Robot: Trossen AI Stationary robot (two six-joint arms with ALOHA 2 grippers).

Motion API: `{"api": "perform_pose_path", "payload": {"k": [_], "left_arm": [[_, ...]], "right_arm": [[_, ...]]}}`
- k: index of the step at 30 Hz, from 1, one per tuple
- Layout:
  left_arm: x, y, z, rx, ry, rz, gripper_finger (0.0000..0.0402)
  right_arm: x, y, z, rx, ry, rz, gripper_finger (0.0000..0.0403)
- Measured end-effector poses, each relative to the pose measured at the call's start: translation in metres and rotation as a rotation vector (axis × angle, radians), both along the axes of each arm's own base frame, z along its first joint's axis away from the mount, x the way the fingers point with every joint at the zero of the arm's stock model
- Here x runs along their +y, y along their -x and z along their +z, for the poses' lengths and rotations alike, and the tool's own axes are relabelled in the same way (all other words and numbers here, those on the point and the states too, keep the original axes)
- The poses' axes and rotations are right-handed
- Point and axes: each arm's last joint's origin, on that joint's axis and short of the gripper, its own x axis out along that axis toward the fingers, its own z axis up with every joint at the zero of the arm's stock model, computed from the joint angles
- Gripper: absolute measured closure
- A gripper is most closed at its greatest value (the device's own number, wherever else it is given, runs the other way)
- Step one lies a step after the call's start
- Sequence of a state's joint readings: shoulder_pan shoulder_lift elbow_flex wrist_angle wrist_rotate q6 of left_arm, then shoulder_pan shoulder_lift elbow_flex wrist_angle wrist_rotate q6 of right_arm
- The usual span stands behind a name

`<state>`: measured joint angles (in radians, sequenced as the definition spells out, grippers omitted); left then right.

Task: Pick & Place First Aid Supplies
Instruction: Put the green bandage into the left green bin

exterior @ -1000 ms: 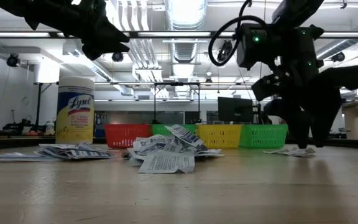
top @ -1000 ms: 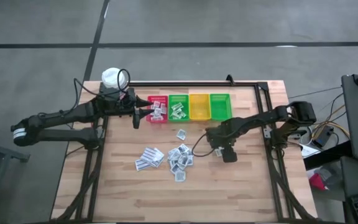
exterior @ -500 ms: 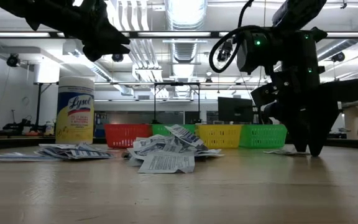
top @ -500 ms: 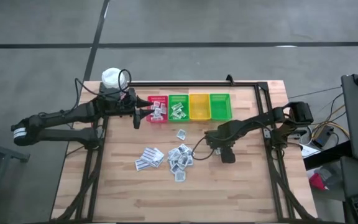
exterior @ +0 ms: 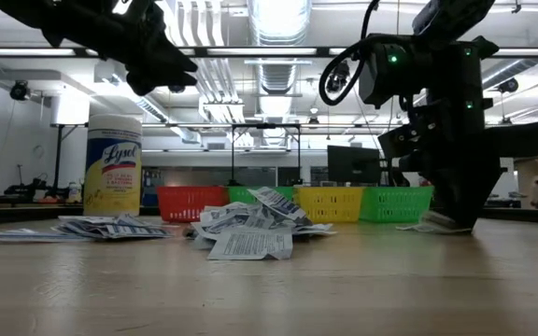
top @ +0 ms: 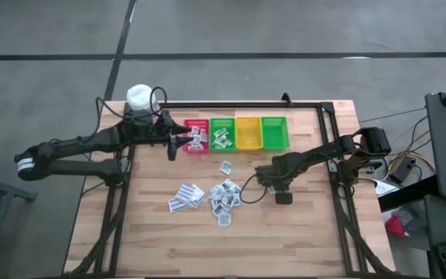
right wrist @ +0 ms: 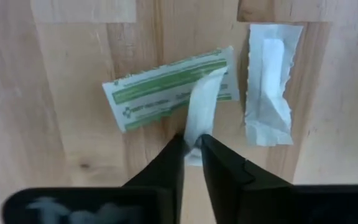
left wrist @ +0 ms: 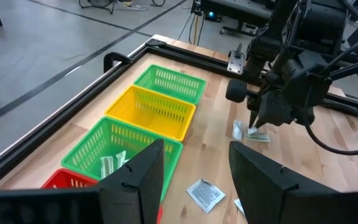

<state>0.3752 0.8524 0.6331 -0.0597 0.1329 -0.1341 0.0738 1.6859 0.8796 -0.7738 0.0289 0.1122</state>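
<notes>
- Right gripper (right wrist: 191, 144): down at the table, about 3 o'clock of the main pile; jaws nearly together, pinching a raised fold of a white strip (right wrist: 201, 107) that lies across a green-print sachet (right wrist: 160, 93).
- White packet (right wrist: 268, 81): flat on the wood just beside the green-print sachet, not touching the fingers.
- Left gripper (left wrist: 194, 180): raised over the red bin (top: 196, 135) at the table's 11 o'clock; jaws spread, nothing between them.
- Pile (top: 224, 196): white sachets heaped at table centre; a second fan of sachets (top: 186, 196) at its 9 o'clock.
- Single sachet (top: 226, 167): alone at 12 o'clock of the pile, between it and the bins.
- Bins: red, green (top: 222, 133), yellow (top: 248, 132), green (top: 274, 132) in a row along the far edge; sachets lie in the red bin and the green one beside it.
- Wipes tub (exterior: 112, 164): upright at the far left corner.
</notes>
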Motion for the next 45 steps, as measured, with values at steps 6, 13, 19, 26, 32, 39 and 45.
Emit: {"api": "perform_pose_path", "payload": {"k": [6, 13, 19, 26, 32, 39, 45], "left_arm": [[0.001, -0.003, -0.002, 0.012, 0.007, 0.001, 0.0227], [0.002, -0.004, 0.002, -0.034, -0.014, -0.001, 0.0227], [0.002, -0.004, 0.003, -0.043, -0.019, -0.001, 0.0227], [0.002, -0.004, 0.004, -0.049, -0.025, -0.002, 0.0227], [0.001, -0.004, 0.004, -0.049, -0.025, -0.002, 0.0227], [0.001, -0.004, 0.004, -0.049, -0.026, -0.002, 0.0227], [0.002, -0.004, 0.004, -0.051, -0.027, -0.002, 0.0227]], "right_arm": [[0.000, 0.000, 0.001, -0.002, 0.002, 0.007, 0.0393], [-0.001, 0.010, 0.016, 0.052, -0.040, 0.025, 0.0395], [-0.001, 0.004, 0.047, -0.061, -0.230, 0.045, 0.0395], [-0.019, -0.031, 0.092, -0.332, -0.324, 0.079, 0.0395], [-0.047, -0.060, 0.132, -0.541, -0.309, 0.135, 0.0395], [-0.087, -0.083, 0.166, -0.730, -0.356, 0.208, 0.0395], [-0.122, -0.106, 0.175, -0.887, -0.287, 0.197, 0.0395]]}}
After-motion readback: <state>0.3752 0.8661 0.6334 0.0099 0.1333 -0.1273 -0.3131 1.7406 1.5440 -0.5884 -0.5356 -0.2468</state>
